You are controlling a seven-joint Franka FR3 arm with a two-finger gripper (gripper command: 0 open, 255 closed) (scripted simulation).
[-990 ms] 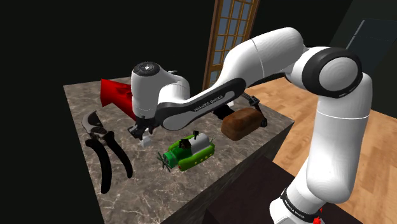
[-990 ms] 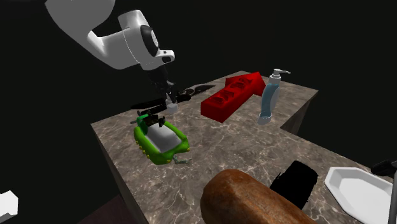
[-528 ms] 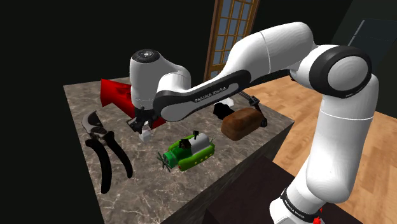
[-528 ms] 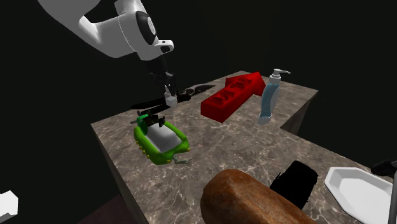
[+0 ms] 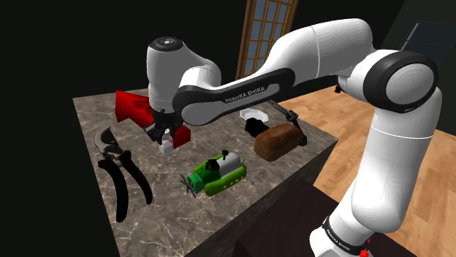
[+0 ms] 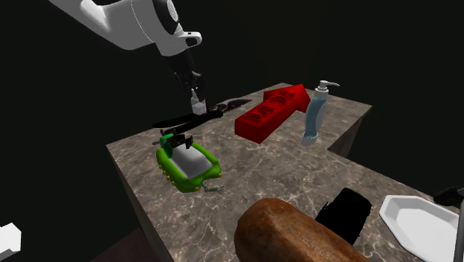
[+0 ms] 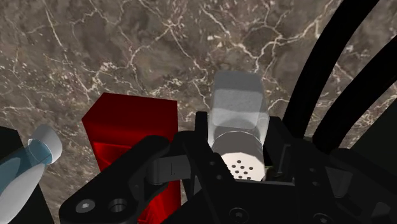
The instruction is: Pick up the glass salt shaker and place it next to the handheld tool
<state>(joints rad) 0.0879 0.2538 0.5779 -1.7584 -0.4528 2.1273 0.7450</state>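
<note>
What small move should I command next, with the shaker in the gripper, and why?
Probably raise it further, as it is still being lifted off the table. The gripper is shut on the salt shaker, which hangs above the marble table. In the wrist view bare marble lies beneath it, and the black shears curve close beside it.

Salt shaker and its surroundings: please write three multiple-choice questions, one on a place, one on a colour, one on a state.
1. Where is the salt shaker? A) lying on the table B) in the gripper, above the table C) leaning on the table's edge
2. What colour is the arrow-shaped block? A) blue B) red C) yellow
3. The gripper is: A) open B) shut on nothing C) shut on the salt shaker
Answers: 1 B, it hangs clear of the marble; 2 B, plainly red; 3 C, both fingers clasp it.
</note>
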